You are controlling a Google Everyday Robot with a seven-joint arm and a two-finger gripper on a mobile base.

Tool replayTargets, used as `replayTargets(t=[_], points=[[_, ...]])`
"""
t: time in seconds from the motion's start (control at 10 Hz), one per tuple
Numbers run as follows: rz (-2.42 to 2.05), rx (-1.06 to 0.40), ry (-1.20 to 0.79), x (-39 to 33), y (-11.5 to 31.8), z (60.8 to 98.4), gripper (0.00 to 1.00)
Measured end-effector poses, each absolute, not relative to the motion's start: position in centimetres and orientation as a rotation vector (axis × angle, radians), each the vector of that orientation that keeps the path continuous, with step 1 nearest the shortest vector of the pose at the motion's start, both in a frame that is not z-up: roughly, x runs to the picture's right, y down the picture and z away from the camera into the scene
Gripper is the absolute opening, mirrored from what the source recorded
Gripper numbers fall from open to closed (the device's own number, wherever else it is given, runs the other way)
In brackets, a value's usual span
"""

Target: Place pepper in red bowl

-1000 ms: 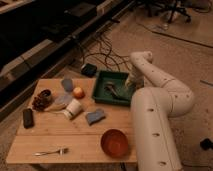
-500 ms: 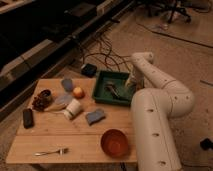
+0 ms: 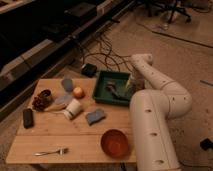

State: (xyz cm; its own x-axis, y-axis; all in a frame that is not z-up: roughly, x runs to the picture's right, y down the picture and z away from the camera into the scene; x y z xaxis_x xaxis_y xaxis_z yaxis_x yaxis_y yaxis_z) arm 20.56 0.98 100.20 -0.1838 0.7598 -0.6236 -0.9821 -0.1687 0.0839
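A pale wooden tabletop (image 3: 60,142) with a smooth, flat surface fills the lower left of the frame. The red bowl (image 3: 114,142), round and glossy inside, sits near the tabletop's lower right edge, close beside the robot's broad white cylindrical arm (image 3: 150,125). That arm bends at a rounded elbow on the right and reaches back toward a rectangular dark green tray (image 3: 102,92) with raised walls at the tabletop's upper right corner. The claw (image 3: 116,90) lies low inside this tray, at its right edge and mostly hidden by the arm; whether it is spread or pinching something cannot be told. The pepper cannot be made out anywhere in the view. Left of the tray stands a round orange-yellow fruit (image 3: 78,92), with a grey-blue disc (image 3: 67,84) above it. A white cup (image 3: 73,109) lies tipped on its side at centre, a soft blue-grey cloth (image 3: 95,116) just to its right. A dark maroon bowl (image 3: 42,100) sits at the left, a black oblong block (image 3: 28,117) below it, and a metal fork (image 3: 50,151) lies near the bottom edge.
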Motion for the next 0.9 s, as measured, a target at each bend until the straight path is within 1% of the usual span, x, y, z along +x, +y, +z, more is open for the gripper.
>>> replayTargets(t=[0.2, 0.4, 0.5, 0.9], points=[[1.701, -0.539, 0.558, 20.4, 1.0, 100.1, 0.21], [1.703, -0.540, 0.511, 19.3, 0.0, 99.4, 0.02], [1.699, -0.539, 0.487, 18.8, -0.8, 98.7, 0.00], [1.695, -0.545, 0.371, 16.8, -4.6, 95.0, 0.00]])
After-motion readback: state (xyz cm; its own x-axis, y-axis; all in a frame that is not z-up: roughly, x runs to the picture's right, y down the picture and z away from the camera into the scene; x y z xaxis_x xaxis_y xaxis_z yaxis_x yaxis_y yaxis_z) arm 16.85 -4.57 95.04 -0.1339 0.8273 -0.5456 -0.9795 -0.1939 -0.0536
